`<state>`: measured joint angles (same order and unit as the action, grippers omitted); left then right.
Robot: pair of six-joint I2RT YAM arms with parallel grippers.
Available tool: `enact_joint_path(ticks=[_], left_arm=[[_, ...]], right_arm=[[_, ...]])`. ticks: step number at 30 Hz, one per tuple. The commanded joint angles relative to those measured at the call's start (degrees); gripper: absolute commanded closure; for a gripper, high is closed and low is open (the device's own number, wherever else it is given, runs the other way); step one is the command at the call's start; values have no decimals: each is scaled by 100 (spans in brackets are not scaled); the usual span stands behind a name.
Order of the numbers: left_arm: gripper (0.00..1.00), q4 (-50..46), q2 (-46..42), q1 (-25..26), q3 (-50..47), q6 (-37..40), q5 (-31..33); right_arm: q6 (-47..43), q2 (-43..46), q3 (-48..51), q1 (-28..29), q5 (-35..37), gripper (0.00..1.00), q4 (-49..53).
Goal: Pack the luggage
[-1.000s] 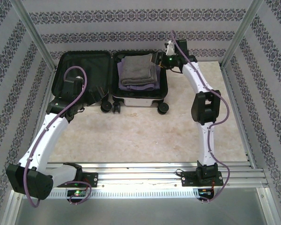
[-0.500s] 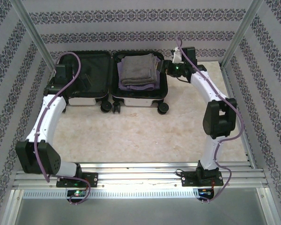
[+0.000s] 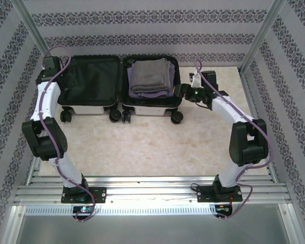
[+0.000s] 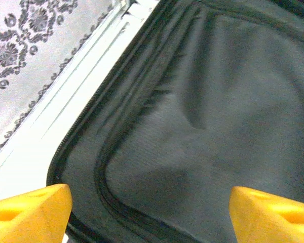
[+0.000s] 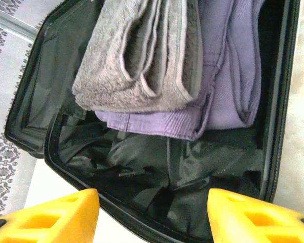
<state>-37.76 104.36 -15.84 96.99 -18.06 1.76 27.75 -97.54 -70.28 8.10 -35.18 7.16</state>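
Luggage (image 3: 91,81) open flat, long axis left-right, wheels nearward, left claw (image 4: 151,202), right claw (image 5: 153,202) gaping

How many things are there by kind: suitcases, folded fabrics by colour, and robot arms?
White suitcase, lying open: 1
Grey towel, folded: 1
Purple garment, folded under the towel: 1
Robot arms: 2, the left arm and the right arm
Total: 5
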Motion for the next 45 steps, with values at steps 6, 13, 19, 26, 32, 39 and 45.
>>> enact_joint_path(ticks=[6, 13, 19, 26, 32, 39, 45], left_arm=[[20, -627, 1112, -229, 1360, 542, 210], [20, -1052, 1729, -275, 2156, 887, 489], [21, -1493, 2247, -393, 2743, 1120, 364], [24, -2072, 2854, -570, 3374, 1159, 47], [25, -2334, 3188, -594, 3719, 1315, 169], [30, -2495, 3385, -649, 3869, 1386, 145], [37, -2490, 3373, -649, 3847, 1423, 49]], right_arm=[[172, 366, 565, -1, -88, 41, -445], [41, 653, 865, -92, 11, 41, -310], [51, 828, 1073, -229, 20, 42, -294], [160, 911, 1294, -240, 2, 42, -375], [110, 962, 1300, -247, 61, 45, -237], [82, 1072, 1311, -256, 151, 46, -155], [104, 1101, 1301, -256, 177, 46, -127]])
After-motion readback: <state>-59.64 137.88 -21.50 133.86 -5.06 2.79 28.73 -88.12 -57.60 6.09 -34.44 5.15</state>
